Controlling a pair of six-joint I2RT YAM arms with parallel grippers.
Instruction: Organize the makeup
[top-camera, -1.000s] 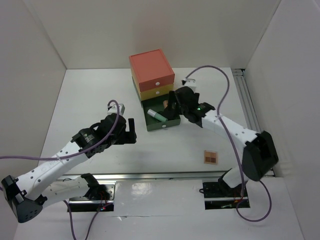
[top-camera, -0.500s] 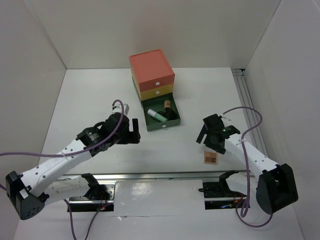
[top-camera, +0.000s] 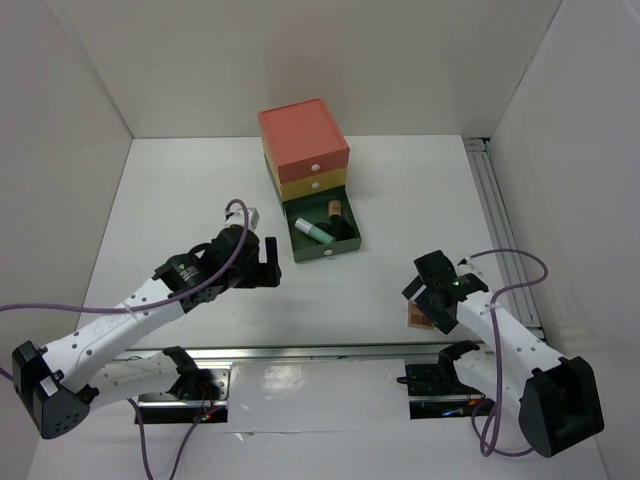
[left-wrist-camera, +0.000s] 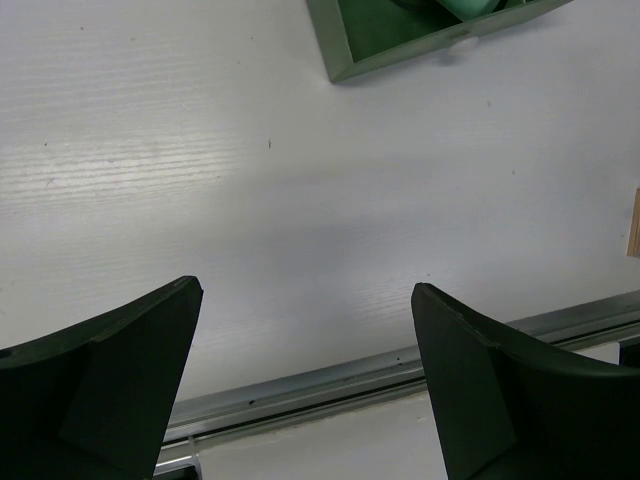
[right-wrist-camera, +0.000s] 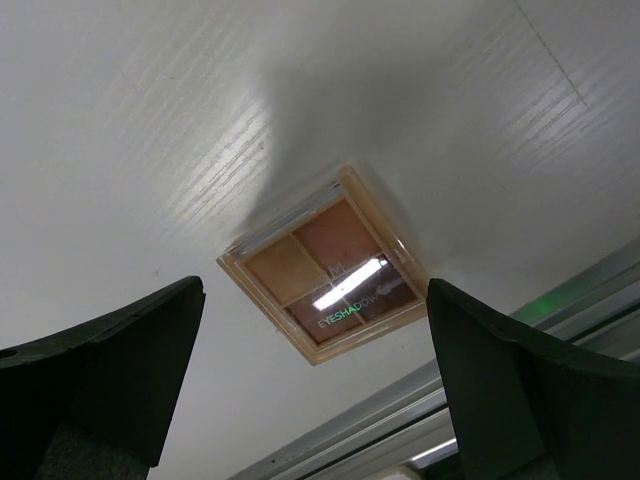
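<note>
Top external view: the drawer box (top-camera: 305, 150) stands in the upper middle of the frame, with orange on top and yellow under it. Its green drawer (top-camera: 328, 252) at the bottom is pulled out toward the lower edge. Inside this drawer lie a mint-green tube (top-camera: 318, 232) and, just beside it, what seems to be a small brown lipstick (top-camera: 334, 208).

The left gripper (top-camera: 266, 262) is left of centre, near the drawer. Its jaws are wide apart with nothing between them, above the bare table (top-camera: 180, 200).

The right gripper (right-wrist-camera: 315, 287) is at the lower right, also spread wide and holding nothing. In the right wrist view the eyeshadow palette (right-wrist-camera: 325, 265) lies flat on the table between the two fingers (right-wrist-camera: 110, 370), close to the metal rail (right-wrist-camera: 400, 420). The fingers do not touch it.
</note>
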